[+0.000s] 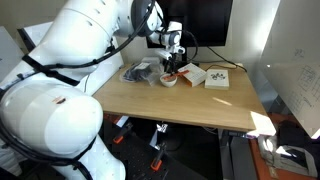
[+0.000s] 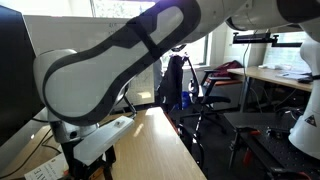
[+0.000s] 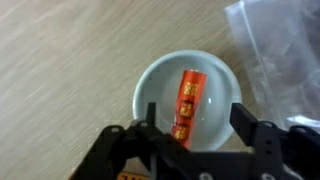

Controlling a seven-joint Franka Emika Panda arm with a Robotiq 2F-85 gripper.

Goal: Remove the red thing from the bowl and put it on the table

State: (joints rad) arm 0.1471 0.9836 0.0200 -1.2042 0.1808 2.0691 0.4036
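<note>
- One red cylindrical thing (image 3: 186, 102), short and glossy, marked with yellow-gold patches along its length.
- Lying flat and a little aslant inside a small round white bowl (image 3: 158, 85), directly beneath the pincer, near end between the fingertips, far end pointing away from the pincer.
- Yellow-gold marks too blurred to read as letters or a brand.
- Black pincer (image 3: 190, 136) spread wide over the near rim of the bowl, with fingers (image 3: 141, 138) on either side of the red thing and nothing gripped.
- Cannot tell whether the fingertips touch the bowl.
- Beneath pincer and bowl, a pale wood-grain table (image 3: 60, 60).
- Ahead of the pincer and off to one side in the wrist view, a crumpled clear plastic bag (image 3: 275, 45), just beside the bowl.
- Seen in an exterior view, a flat white box (image 1: 217, 77) on the table near the pincer, on the side away from the bag, with print on its top too small to read.
- Behind the pincer in that view, a dark monitor screen (image 1: 205, 20), nothing legible on it.
- In an exterior view, mostly the white robot arm (image 2: 110, 70), with the bowl hidden from that side.
</note>
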